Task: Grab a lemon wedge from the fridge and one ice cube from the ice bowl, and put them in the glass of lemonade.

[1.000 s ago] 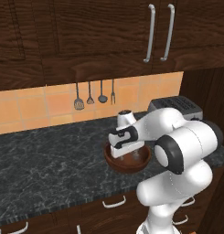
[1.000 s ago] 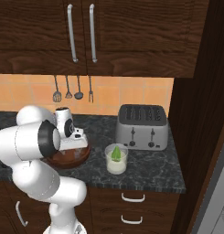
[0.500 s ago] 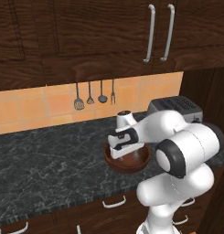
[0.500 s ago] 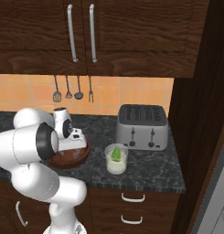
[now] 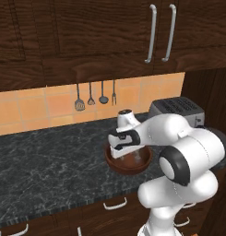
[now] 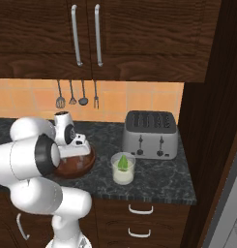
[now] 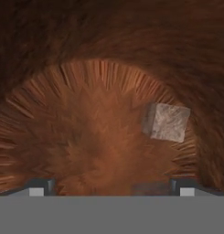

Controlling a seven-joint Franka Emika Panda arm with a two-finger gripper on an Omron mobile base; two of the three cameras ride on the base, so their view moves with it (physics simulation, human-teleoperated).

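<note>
Hand view: fingers (image 7: 111,186) spread wide, grasping nothing, now lowered deep into the bowl (image 7: 49,137); ice cube (image 7: 167,121) sits off-centre. Lemon wedge (image 6: 123,162) already in glass (image 6: 123,169).

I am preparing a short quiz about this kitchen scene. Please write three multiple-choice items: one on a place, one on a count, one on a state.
1. Where does the lemon wedge lie?
A. in the glass of lemonade
B. on the toaster
C. in the ice bowl

2. How many utensils hang on the wall?
A. two
B. four
C. six

3. How do the jaws of the gripper stand?
A. shut on the ice cube
B. shut, holding nothing
C. open, above the bowl's floor

Answers: 1 A, the green-yellow piece sits in the tumbler. 2 B, four hang in a row. 3 C, the hand view shows both tips wide apart and the cube lying free, off to one side.
</note>
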